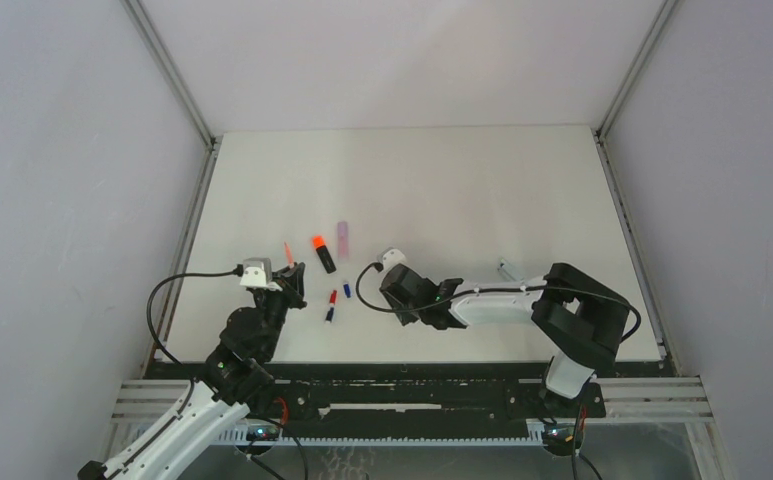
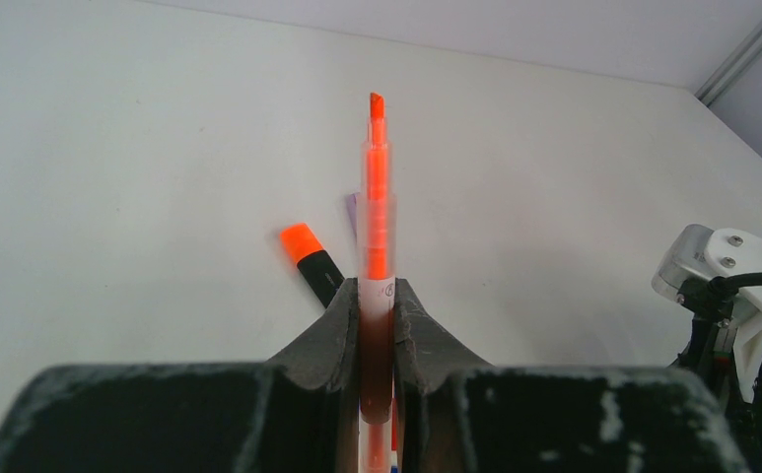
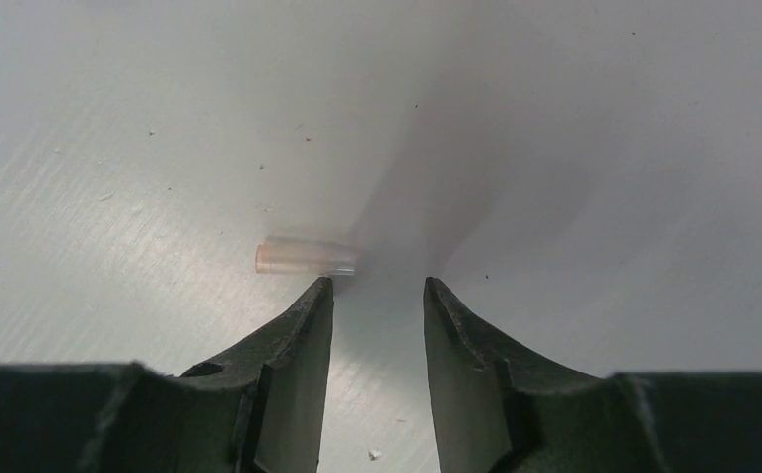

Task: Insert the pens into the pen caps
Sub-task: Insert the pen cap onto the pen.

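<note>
A white table (image 1: 432, 180) fills a booth of pale grey walls (image 1: 62, 150). Aluminium rails (image 1: 172, 75) run up the corners, and the arms' bases sit along the near edge. Close up, the surface shows fine scratches and specks.

At the left, the left gripper (image 2: 377, 293) is clamped tight on the orange pen (image 2: 378, 187), gripping its clear barrel low down. The uncapped chisel tip points away from the wrist, out over the table. Just right of it the black highlighter (image 1: 323, 253) lies flat, its orange end toward the far side. The lilac highlighter (image 1: 343, 235) lies beside that, a little farther back. Nearer the arms lie a small red piece (image 1: 332, 297) and a small blue piece (image 1: 346, 288), apart from each other.

Further right, the right gripper (image 3: 377, 288) hangs low over the table, its jaws parted around bare surface. The clear cap (image 3: 306, 258) lies on its side just beyond one fingertip, outside the gap; whether they touch I cannot tell.

From above, the right gripper's fingers are hidden under its wrist. In the left wrist view the orange pen covers most of the lilac highlighter, and the pen's lower end is cut off. The red and blue pieces are too small to tell pen from cap. A thin pale thing (image 1: 507, 268) beside the right arm is likewise unclear.
</note>
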You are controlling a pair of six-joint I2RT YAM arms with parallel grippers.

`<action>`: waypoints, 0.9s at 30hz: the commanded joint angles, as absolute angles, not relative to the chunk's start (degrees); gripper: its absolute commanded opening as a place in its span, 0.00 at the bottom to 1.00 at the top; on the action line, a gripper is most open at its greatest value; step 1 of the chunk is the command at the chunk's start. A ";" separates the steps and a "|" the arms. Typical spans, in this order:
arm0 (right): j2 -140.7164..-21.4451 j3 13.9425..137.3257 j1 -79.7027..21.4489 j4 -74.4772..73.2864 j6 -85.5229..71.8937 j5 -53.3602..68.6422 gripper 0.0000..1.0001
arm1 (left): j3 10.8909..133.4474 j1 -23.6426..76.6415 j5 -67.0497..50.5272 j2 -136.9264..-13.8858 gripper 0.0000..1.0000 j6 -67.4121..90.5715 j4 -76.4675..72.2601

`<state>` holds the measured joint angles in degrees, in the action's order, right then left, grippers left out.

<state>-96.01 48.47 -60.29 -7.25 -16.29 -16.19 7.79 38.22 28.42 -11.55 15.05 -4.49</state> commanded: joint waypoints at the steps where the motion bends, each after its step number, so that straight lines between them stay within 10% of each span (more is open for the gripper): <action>1: -98.31 49.25 -59.36 -10.69 -16.70 -17.47 0.37 | 6.94 37.88 29.05 -11.67 0.00 15.73 -6.02; 27: -103.37 54.54 -57.23 -10.12 -18.29 -18.37 0.37 | 6.94 37.88 29.13 -10.85 0.00 15.69 -5.54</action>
<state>-100.36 53.25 -57.98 -7.49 -17.37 -18.55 7.79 38.22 28.47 -11.46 15.05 -4.45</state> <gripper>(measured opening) 0.367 0.157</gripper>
